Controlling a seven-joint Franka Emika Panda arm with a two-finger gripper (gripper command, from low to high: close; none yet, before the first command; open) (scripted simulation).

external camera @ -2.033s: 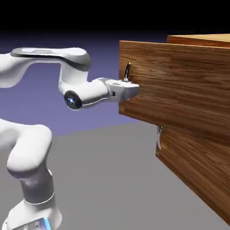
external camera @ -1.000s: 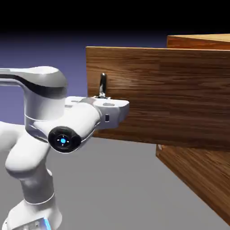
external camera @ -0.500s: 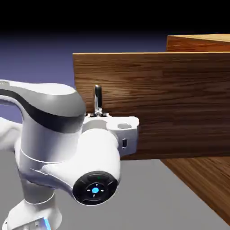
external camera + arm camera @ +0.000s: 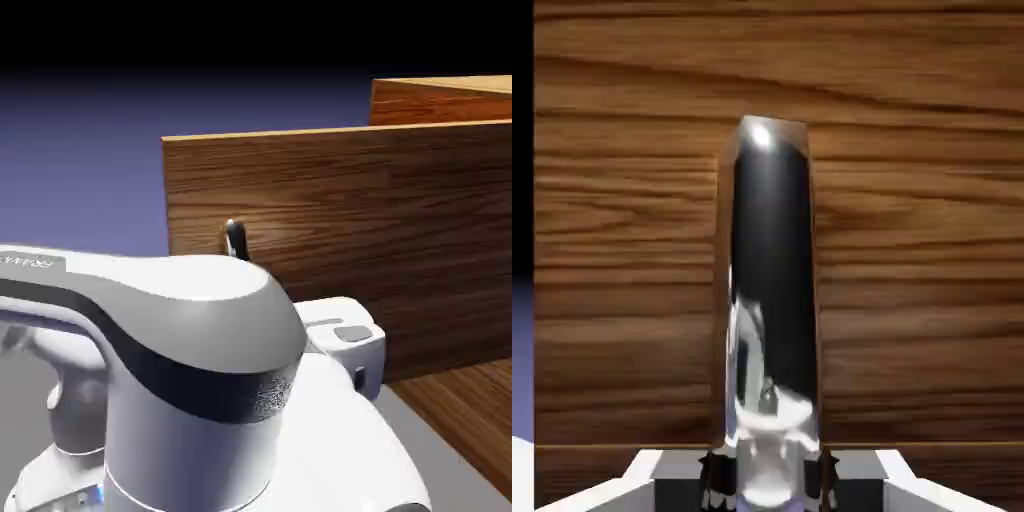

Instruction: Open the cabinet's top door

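One handle (image 4: 770,300) clamped, hand view.

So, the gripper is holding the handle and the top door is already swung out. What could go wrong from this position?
1. The gripper is shut on only the lower end of the handle. The metal looks smooth, so it might slip out if the pull direction changes.
2. In the exterior view the arm is folded close in front of the top door and hides the grip, so a link could possibly knock the panel's edge.
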